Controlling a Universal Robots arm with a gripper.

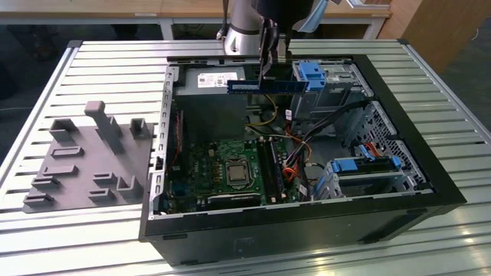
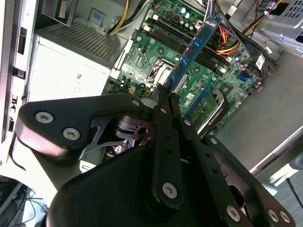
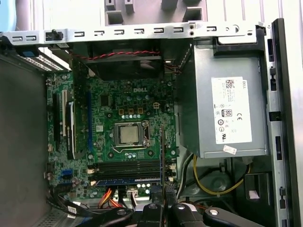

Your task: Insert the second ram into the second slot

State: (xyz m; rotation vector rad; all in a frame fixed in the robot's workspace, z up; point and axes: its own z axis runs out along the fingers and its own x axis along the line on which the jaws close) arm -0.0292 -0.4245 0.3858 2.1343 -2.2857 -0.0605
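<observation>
My gripper (image 1: 270,73) hangs over the back of the open computer case (image 1: 429,172), shut on the second ram (image 1: 267,86), a thin blue stick held level and edge-down above the case. In the second wrist view the ram (image 2: 196,42) juts out from the closed fingertips (image 2: 161,101) toward the motherboard. In the first wrist view it shows edge-on (image 3: 162,151) above the board. The dark memory slots (image 3: 125,168) lie beside the processor socket (image 3: 129,135). Another blue stick (image 3: 125,181) sits in one slot, and I cannot tell which empty slot is the second.
The grey power supply (image 3: 227,109) fills one corner of the case. Coloured cables (image 1: 295,167) run beside the slots. Blue drive-bay clips (image 1: 311,72) and a drive cage (image 1: 368,167) sit at the exterior view's right. A grey moulded fixture (image 1: 84,161) lies on the slatted table, left of the case.
</observation>
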